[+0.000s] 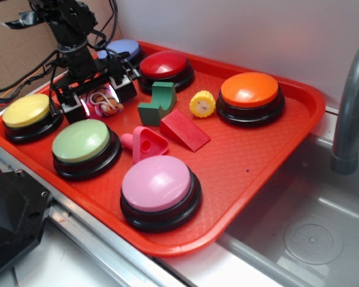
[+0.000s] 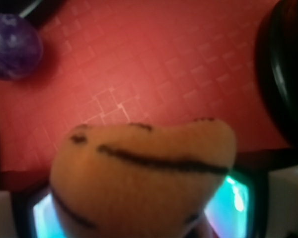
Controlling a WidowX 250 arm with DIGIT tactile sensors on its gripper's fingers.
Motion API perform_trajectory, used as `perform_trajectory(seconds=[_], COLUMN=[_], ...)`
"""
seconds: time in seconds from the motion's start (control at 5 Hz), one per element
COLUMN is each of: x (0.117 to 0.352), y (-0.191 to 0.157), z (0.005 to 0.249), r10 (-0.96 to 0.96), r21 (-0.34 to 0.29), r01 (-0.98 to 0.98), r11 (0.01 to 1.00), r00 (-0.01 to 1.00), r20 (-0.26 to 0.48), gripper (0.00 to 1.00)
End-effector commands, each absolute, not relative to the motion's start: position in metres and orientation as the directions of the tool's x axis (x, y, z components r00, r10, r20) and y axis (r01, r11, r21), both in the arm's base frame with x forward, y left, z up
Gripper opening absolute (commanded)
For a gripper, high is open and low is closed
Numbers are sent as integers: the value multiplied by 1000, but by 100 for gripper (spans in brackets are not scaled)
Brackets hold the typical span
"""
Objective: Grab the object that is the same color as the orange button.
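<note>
Exterior view, and the gripper [image 1: 99, 101] is down at the back-left of the red tray [image 1: 269, 155], between the yellow button [image 1: 26, 111] and the red button [image 1: 165, 64], with the small striped orange tiger toy [image 1: 100, 101] sitting right between its fingers. The orange button [image 1: 249, 89] it matches stands well apart on the far right. On the wrist camera the toy [image 2: 144, 183] fills the lower frame, pressed up against the hand, a purple ball [image 2: 12, 45] off in the corner. The jaws look closed onto the toy, narrow gap, gripping it. So the grasp appears made; next, I'd judge, comes a straight, steady lift without letting it slip.
</note>
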State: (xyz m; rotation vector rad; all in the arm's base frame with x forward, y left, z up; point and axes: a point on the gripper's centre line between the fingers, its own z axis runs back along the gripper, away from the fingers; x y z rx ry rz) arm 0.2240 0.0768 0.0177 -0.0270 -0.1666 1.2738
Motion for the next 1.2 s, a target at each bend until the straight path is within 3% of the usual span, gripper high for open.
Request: perform_trajectory(seconds=[0.0,0.2,0.4,0.6,0.8,1.0], x=[220,218,215,216,211,205], y=[89,89,78,58,29,16], z=[39,61,102,128,148,157], r10=[927,859,705,534,310,179], r21=[-148,-145,-64,-42,-39,-53], r01=[-918,-848,-703,-533,-308,-175], r11=[368,510,708,845,951,983], r00=[350,491,699,839,947,979], r20=[135,145,121,109,82,93], gripper=[0,0,0,0,0,0])
